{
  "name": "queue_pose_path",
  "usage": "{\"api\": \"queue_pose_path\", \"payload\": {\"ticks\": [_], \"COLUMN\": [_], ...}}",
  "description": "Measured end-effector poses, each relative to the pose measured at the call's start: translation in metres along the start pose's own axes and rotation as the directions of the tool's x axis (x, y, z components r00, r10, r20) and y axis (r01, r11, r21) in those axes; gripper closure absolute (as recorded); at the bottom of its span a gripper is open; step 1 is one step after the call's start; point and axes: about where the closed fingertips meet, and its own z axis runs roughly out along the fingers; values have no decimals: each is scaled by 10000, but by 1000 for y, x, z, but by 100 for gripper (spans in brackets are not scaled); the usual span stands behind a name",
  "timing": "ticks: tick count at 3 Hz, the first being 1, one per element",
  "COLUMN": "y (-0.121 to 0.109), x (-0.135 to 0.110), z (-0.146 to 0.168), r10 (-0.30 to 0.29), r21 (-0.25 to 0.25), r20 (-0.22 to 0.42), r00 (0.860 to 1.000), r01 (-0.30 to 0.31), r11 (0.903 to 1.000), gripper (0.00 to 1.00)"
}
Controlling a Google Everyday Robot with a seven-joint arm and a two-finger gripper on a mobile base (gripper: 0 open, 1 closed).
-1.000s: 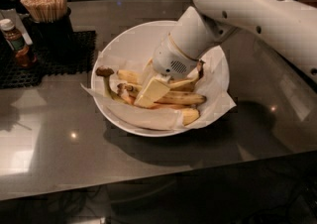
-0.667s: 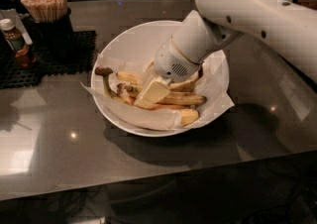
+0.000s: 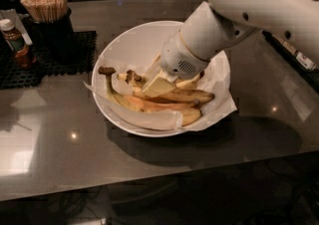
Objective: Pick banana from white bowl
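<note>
The white bowl (image 3: 124,45) with its paper liner (image 3: 219,104) stands in the middle of the dark table. Several bananas lie in it. A fairly straight yellow banana (image 3: 187,94) with a dark stub end lies to the right, just under my arm. Curved bananas joined at a dark stem (image 3: 106,71) lie on the left side of the bowl. My gripper (image 3: 158,85) reaches down into the bowl from the upper right and sits on top of the banana pile, at the left end of the straight banana. My white arm hides the bowl's far right part.
A black holder full of wooden sticks (image 3: 45,6) and a brown sauce bottle (image 3: 16,45) stand on a black mat (image 3: 55,64) at the back left. The table's front edge (image 3: 149,186) runs across the bottom.
My arm has shifted slightly up and to the right. The gripper stays down in the bowl among the bananas. The banana at my gripper has shifted slightly up and to the right.
</note>
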Motion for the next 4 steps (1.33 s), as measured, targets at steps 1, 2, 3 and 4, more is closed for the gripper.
{"api": "queue_pose_path", "payload": {"ticks": [1,2,3,4], "y": [-5,-9,-11,12], "x": [-9,-17,-27,-56], "z": [-32,-57,-85,-127], "r10": [-252,-463,-866,-2002], "r21": [1308,2223,2849,3365], "r20": [-39,-13,456,1093], "r00": [9997,9989,9952,9736], "r01": [255,454,701,1533], "r11": [9911,9739,9560,9291], "gripper": [100,100,100,100]}}
